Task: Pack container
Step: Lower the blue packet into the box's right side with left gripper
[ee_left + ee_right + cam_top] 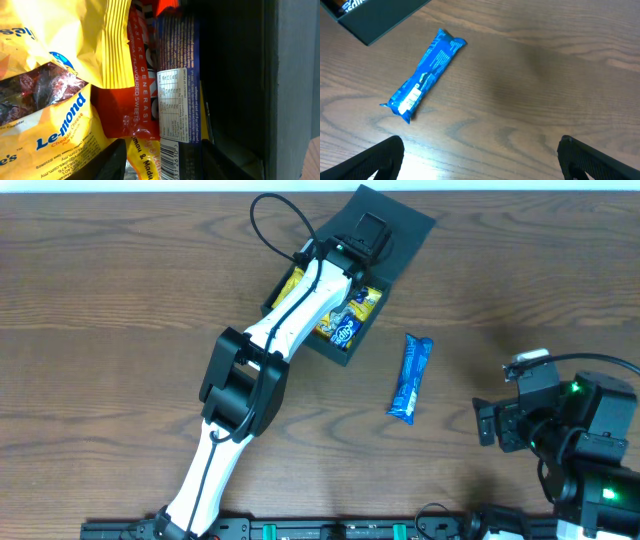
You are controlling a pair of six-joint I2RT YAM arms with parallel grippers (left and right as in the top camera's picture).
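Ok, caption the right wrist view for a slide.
Open right gripper over the table; blue snack packet lies near the container's corner.

A robotics lab bench, by the look of it; two robot arms, the left arm (290, 320) and the right arm (570, 420), stand at a wood-grain table (100, 300) with a black mounting rail (330, 531) along its near edge; a loose black cable (262, 220) loops off one wrist; a green status light (576, 389) glows on the other; the container (405, 225) of snack packets sits out on the tabletop.
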